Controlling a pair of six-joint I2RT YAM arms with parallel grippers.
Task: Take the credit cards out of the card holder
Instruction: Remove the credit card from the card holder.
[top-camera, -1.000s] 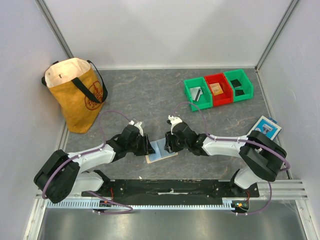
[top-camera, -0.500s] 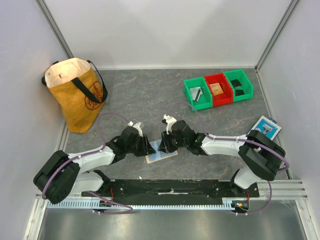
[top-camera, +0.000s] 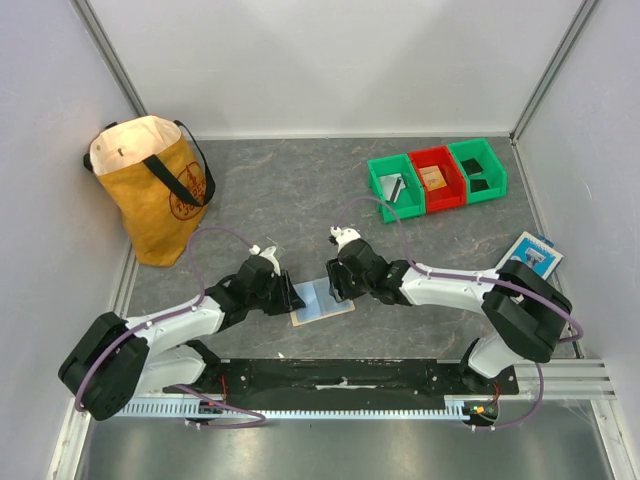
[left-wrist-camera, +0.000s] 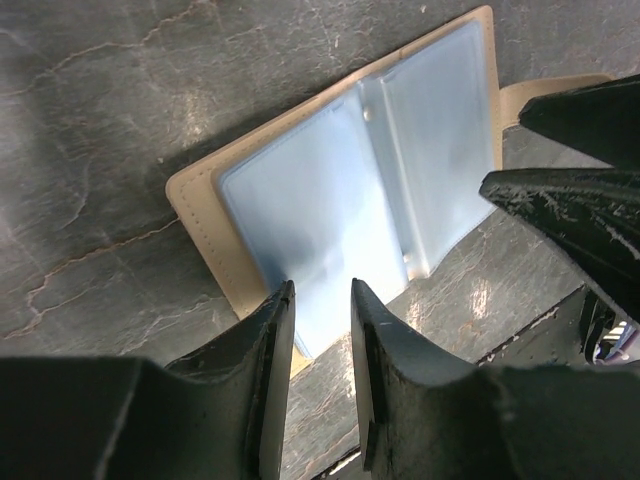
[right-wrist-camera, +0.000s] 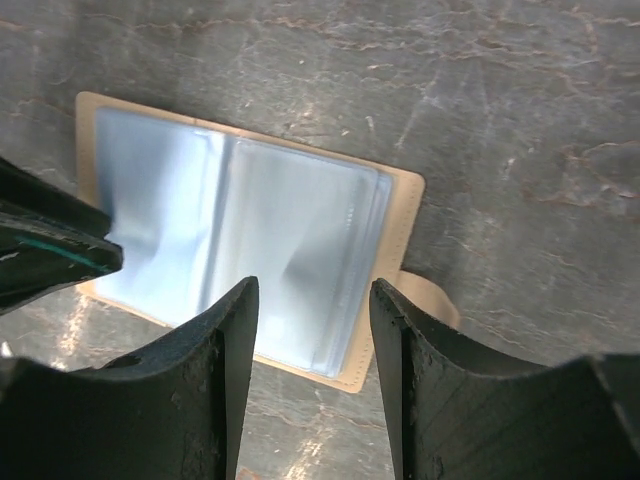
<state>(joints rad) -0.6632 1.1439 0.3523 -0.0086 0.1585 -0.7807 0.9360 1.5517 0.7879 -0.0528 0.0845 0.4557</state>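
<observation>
Bright, even overhead light; top view sharp. Wrist views: white glare on card holder (left-wrist-camera: 330, 200) sleeves just ahead of the jaws, soft shadow along its edge, left gripper (left-wrist-camera: 322, 290) and right gripper (right-wrist-camera: 313, 290) fingers dark, slightly soft.

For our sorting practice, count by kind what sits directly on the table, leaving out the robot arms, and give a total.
Green bins: 2
Red bin: 1
Tote bag: 1
Card holder: 1
Blue-and-white packet: 1
Total: 6
</observation>
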